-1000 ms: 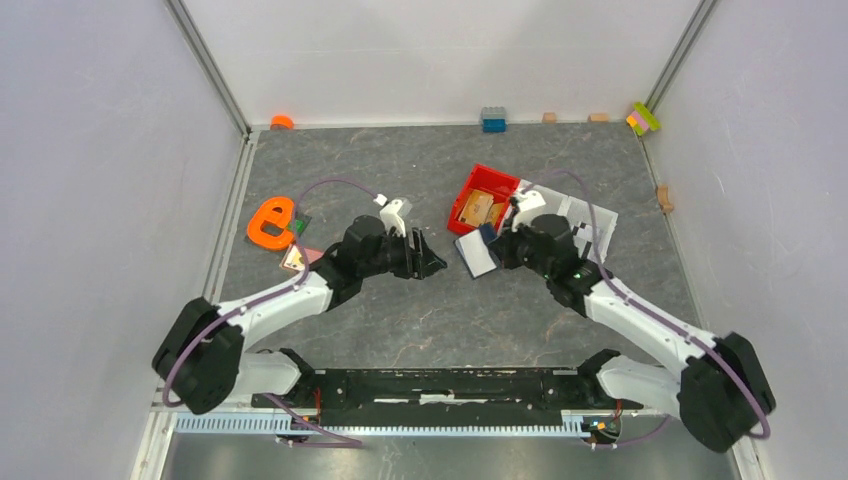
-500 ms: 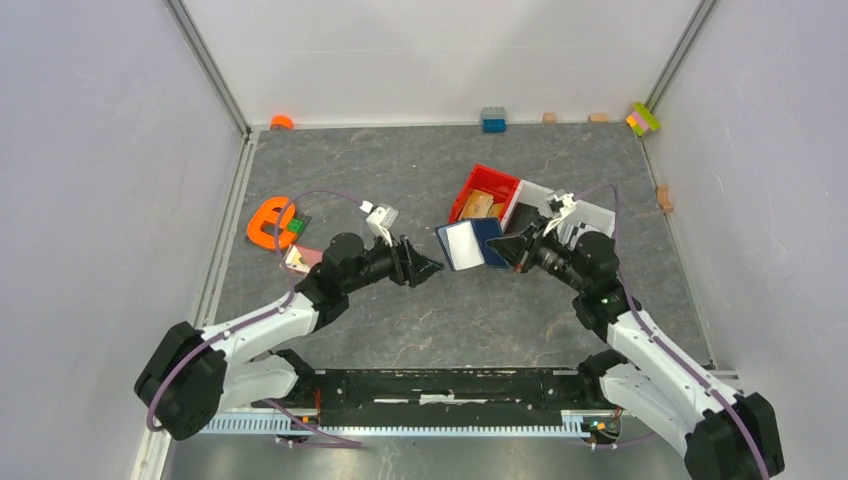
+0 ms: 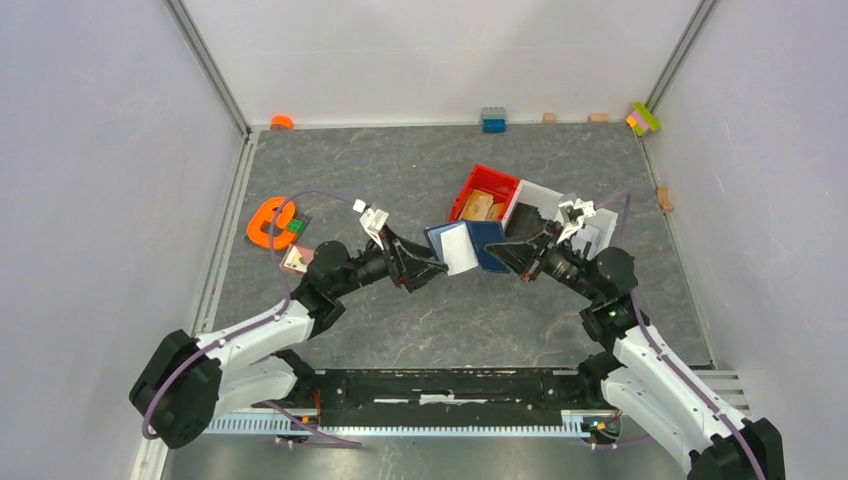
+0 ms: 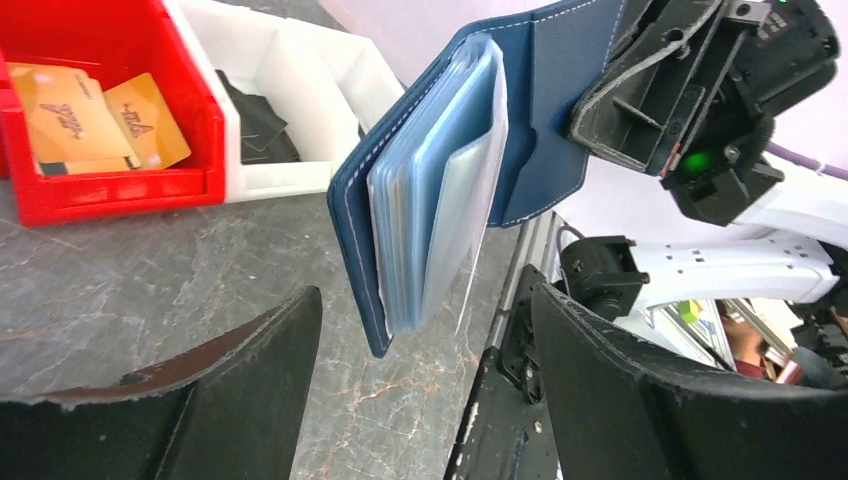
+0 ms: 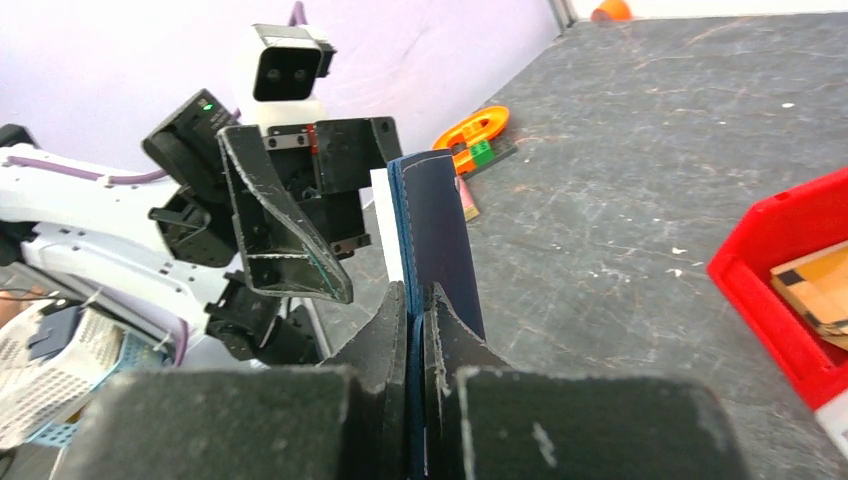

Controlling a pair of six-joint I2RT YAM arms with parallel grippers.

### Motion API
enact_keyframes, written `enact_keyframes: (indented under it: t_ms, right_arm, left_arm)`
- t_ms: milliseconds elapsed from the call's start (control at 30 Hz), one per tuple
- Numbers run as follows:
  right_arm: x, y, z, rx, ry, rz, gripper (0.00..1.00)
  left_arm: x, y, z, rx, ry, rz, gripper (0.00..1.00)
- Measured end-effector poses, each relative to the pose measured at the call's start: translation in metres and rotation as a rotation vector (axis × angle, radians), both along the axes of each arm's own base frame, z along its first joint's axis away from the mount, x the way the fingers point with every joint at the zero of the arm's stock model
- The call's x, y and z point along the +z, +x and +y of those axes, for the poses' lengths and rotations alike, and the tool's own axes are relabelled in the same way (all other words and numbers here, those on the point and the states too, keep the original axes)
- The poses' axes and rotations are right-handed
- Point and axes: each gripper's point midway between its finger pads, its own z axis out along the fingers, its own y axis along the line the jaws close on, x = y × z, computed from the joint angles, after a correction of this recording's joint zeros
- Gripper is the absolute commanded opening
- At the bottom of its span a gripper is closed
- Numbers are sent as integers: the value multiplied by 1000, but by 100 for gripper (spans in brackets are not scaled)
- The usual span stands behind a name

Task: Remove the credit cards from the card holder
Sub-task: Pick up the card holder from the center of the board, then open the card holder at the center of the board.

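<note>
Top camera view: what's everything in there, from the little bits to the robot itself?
card holder: one, navy blue, held open in the air between the two arms
credit cards: count unclear, pinkish-tan, on the table beside the left arm
red tray: one, red, behind the card holder, tan pieces inside
white tray: one, white, against the red tray's right side
orange toy: one, orange, left side of the table
small blocks: several, blue, tan, orange and mixed, along the back and right walls
table: one, dark grey stone pattern
left end effector: one, black, open, at the card holder's inner sleeves
right end effector: one, black, shut on the card holder's cover
</note>
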Motion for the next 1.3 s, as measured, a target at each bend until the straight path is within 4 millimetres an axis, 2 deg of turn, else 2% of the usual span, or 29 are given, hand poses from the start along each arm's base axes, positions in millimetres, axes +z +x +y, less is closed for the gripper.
enact_keyframes:
  t_ms: [67,233,333,367,467,633,933,1300]
  right_arm:
    - [0,-4,3,28,19,6,1]
    - [-8,-5,9,75,33,44,1]
    - [-17,-2,10,73,26,67,1]
    - [-21,-1,11,71,22,78,0]
    - [-34,4,13,69,10,114,0]
    - [-50,7,16,81,9,166,0]
    - [-54,9,17,83,4,177,5]
    - [-83,16,25,88,-49,250,4]
  left_arm:
    - [3,-6,-3,-40,-19,-11,75]
    - [12,-17,-7,-108,-60,-35,54]
    - [17,-20,-8,-126,-73,-48,36]
    - [17,-20,-8,-128,-75,-50,34]
    - [16,-21,-9,-132,-73,-45,33]
    - [1,-18,-11,-134,-43,-2,33]
    - [-5,-17,-11,-132,-29,16,25]
    - [-19,-17,-9,-125,11,74,25]
